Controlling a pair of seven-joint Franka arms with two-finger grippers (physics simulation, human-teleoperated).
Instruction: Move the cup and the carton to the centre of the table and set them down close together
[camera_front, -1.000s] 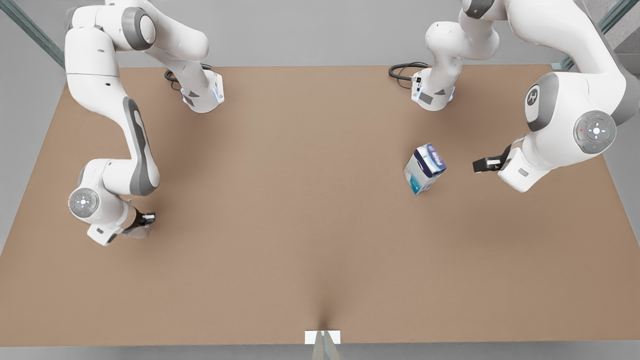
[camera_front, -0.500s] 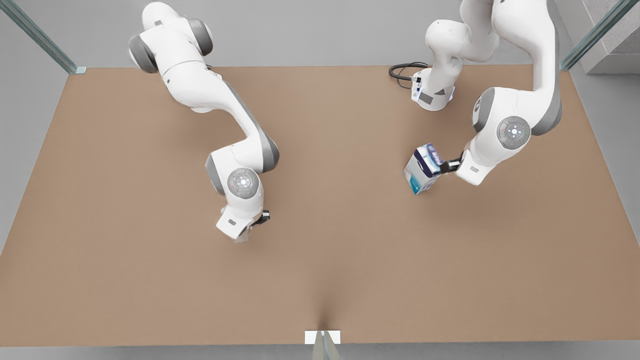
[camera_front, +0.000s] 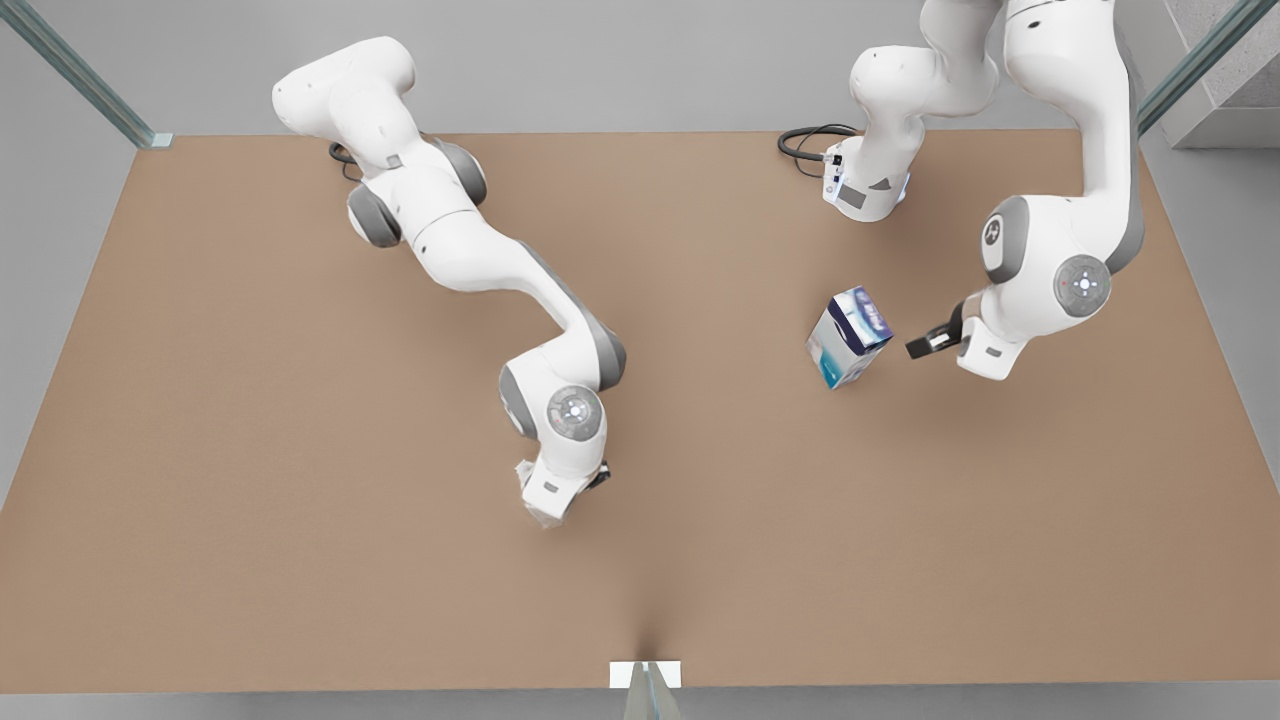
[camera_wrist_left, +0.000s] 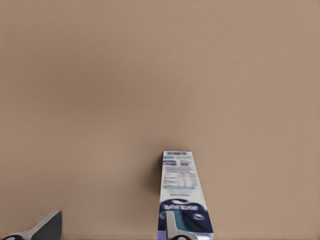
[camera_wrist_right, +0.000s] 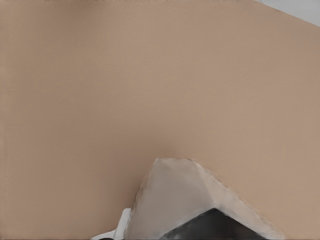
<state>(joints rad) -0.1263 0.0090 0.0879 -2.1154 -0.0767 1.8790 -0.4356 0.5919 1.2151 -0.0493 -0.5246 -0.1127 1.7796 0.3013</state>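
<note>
- Left end effector (camera_front: 918, 346) sits on the front view's right, just beside the carton (camera_front: 848, 337) but apart from it; I see a gap between its dark fingers and the box.
- From the left wrist view I read it as released: two grey fingertips (camera_wrist_left: 175, 227) stand well apart, and the carton (camera_wrist_left: 182, 197) lies ahead, in line with one of them rather than between the two.
- Right end effector (camera_front: 575, 493) is near the middle of the bench (camera_front: 300, 560), toward its near edge in the front view.
- It is clenched on the cup (camera_front: 535, 505), whose pale faceted body pokes out from under the wrist in the front view.
- In the right wrist view the cup (camera_wrist_right: 185, 195) appears as a pale grey faceted body against a dark pad, with brown bench (camera_wrist_right: 100, 90) beyond it.
- I cannot tell whether the cup touches the bench or hangs just above it.
- My carton stands on the bench on the front view's right half, leaning a little in that view, its dark blue top facing the left end effector and its teal marking near the base.
- Cup and carton are well apart.
</note>
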